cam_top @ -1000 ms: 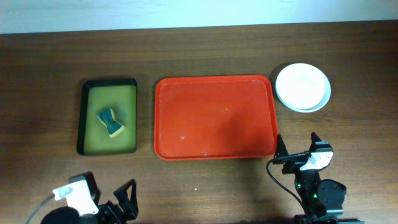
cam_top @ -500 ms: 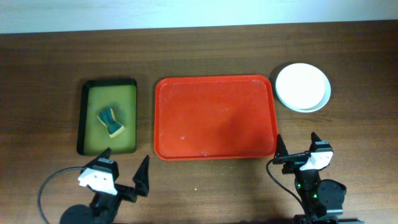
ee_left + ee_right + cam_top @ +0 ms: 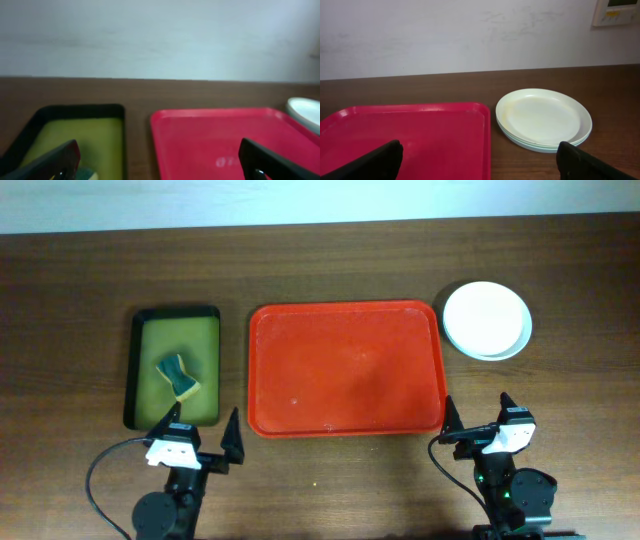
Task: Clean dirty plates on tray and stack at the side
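The plates (image 3: 486,320) sit in one stack on the table to the right of the red tray (image 3: 345,370). They also show in the right wrist view (image 3: 543,118), white one on top, and at the edge of the left wrist view (image 3: 306,110). The tray also shows in the left wrist view (image 3: 215,140) and right wrist view (image 3: 410,135), with no plate on it. My left gripper (image 3: 200,438) is open and empty near the table's front, below the gap between the two trays. My right gripper (image 3: 478,415) is open and empty below the tray's right corner.
A black-rimmed olive-green tray (image 3: 176,412) stands left of the red tray and holds a green and yellow sponge (image 3: 179,376). It also shows in the left wrist view (image 3: 80,135). A pale wall runs behind the table.
My left arm has swung in from the front left edge and now points at the gap between the trays. The right arm, plates and trays have not moved.
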You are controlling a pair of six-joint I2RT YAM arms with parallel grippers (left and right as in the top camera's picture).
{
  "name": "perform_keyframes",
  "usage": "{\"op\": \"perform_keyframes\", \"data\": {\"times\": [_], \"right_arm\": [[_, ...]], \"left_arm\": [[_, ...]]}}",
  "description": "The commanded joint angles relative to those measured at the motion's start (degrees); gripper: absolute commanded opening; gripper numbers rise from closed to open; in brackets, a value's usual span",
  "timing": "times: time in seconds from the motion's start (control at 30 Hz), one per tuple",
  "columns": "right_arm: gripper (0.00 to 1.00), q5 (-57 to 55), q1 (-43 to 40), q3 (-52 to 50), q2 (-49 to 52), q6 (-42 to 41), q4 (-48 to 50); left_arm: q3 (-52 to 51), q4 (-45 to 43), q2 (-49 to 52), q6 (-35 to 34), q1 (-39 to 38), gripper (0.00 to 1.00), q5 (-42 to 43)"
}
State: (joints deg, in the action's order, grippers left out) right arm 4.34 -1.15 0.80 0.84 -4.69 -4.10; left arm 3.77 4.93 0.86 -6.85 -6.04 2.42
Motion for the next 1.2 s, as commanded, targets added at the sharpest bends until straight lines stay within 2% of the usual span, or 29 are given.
{"op": "perform_keyframes", "data": {"times": [0.0, 0.13, 0.33, 0.47, 1.17], "right_arm": [[0.99, -0.5, -0.4, -0.5, -0.4, 0.0, 0.0], [0.99, -0.5, -0.4, -0.5, -0.4, 0.0, 0.0], [0.99, -0.5, -0.4, -0.5, -0.4, 0.0, 0.0], [0.99, -0.5, -0.4, -0.5, -0.4, 0.0, 0.0], [0.99, -0.5, -0.4, -0.5, -0.4, 0.0, 0.0]], "left_arm": [[-3.3, -0.8, -0.6, -6.8, -0.2, 0.99, -8.9], [-3.3, -1.1, -0.6, -6.2, 1.0, 0.99, -11.9], [-3.3, -0.9, -0.6, 3.7, 3.2, 0.99, -10.5], [-3.2, -0.4, -0.6, 7.6, 3.2, 0.99, -7.9], [-3.2, -0.6, -0.6, 7.8, 3.2, 0.99, -7.8]]}}
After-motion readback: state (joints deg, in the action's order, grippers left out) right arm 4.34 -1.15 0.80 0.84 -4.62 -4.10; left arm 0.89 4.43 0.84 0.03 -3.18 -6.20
